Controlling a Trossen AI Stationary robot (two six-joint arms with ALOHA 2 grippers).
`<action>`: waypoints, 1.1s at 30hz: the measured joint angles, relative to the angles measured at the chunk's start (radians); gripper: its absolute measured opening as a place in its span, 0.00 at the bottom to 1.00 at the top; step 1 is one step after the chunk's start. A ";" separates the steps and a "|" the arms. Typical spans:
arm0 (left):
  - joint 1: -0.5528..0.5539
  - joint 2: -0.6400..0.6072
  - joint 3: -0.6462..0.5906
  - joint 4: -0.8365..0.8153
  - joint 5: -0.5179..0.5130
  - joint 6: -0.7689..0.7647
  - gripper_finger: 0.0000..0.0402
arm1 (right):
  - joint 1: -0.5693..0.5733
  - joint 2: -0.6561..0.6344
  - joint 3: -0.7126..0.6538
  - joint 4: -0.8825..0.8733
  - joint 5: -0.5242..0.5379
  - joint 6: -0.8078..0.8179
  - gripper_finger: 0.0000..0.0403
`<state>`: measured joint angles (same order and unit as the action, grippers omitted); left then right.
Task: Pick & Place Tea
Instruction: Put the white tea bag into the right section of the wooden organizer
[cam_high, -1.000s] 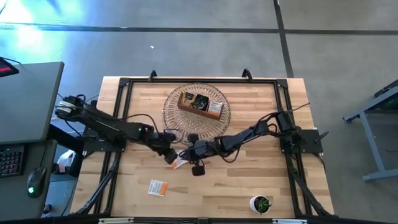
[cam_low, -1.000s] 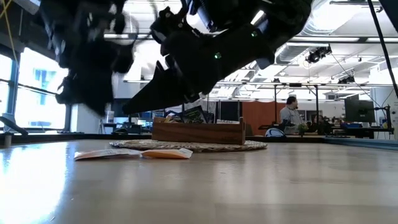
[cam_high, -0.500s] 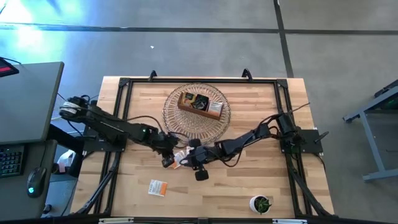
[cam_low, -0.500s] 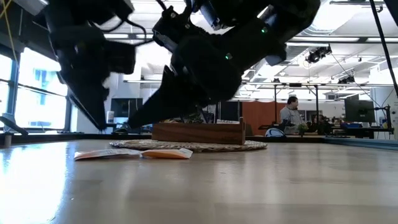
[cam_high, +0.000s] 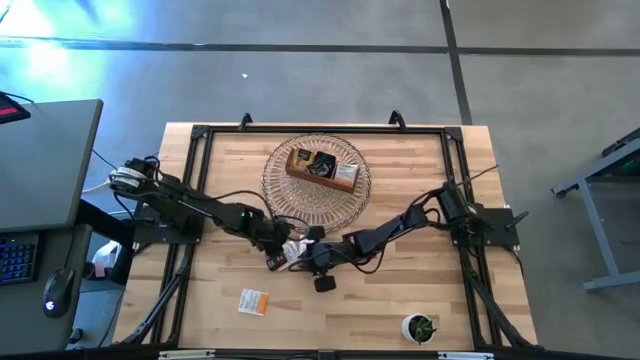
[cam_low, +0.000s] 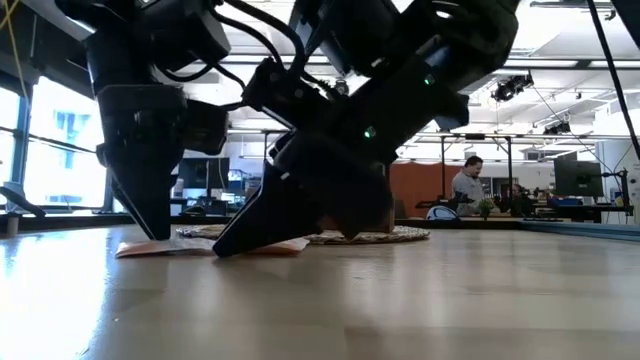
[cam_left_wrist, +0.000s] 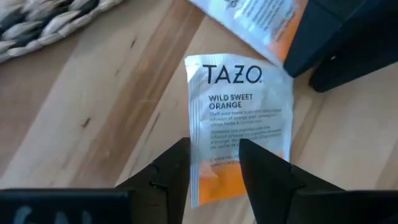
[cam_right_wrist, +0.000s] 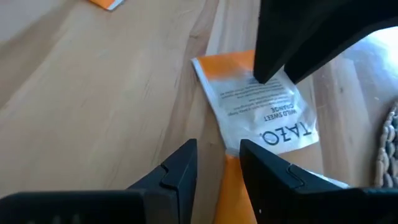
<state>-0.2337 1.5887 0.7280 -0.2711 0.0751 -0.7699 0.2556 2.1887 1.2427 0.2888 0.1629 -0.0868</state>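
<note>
Two white-and-orange tea sachets lie flat on the wood, overlapping, just near of the woven mat. One (cam_left_wrist: 241, 118) reads TAZO Wild Sweet Orange; the other (cam_right_wrist: 231, 184) lies partly under it. My left gripper (cam_left_wrist: 214, 168) (cam_high: 273, 259) is open and low over the first sachet's orange end. My right gripper (cam_right_wrist: 217, 167) (cam_high: 303, 257) is open and low over the second sachet, facing the left one. A third sachet (cam_high: 254, 301) lies alone nearer the table's near edge. The wooden tray (cam_high: 322, 167) on the mat holds more sachets. My left gripper comes down on the first sachet's orange end (cam_left_wrist: 217, 186), slanting from the table's left; one finger (cam_right_wrist: 273, 56) stands over that end. Whether it touches, I cannot tell. My right gripper comes slanting from the table's right, a finger (cam_right_wrist: 180, 171) on either side of the second sachet's orange strip (cam_right_wrist: 230, 171). Whether they touch it, I cannot tell.
The round woven mat (cam_high: 290, 200) lies just beyond both grippers. A small potted plant (cam_high: 420, 327) stands near the near right corner. Cables trail along both arms. Bare wood lies near of the grippers, around the lone sachet.
Both grippers have come down from above the table to its surface at the two overlapping sachets. They have moved only a little sideways, and still stand close together. The sachets have stayed put.
</note>
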 joint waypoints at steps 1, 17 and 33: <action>0.000 0.001 0.000 0.004 0.006 -0.007 0.34 | -0.003 0.004 0.000 0.002 0.005 -0.003 0.29; -0.002 0.005 -0.002 0.065 0.072 0.094 0.25 | -0.023 0.009 0.000 -0.014 0.063 0.012 0.27; -0.007 -0.015 0.000 0.001 -0.087 0.084 0.01 | -0.027 -0.158 -0.003 -0.125 0.089 0.133 0.25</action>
<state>-0.2408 1.5734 0.7282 -0.2697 -0.0114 -0.6858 0.2286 2.0307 1.2392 0.1642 0.2521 0.0460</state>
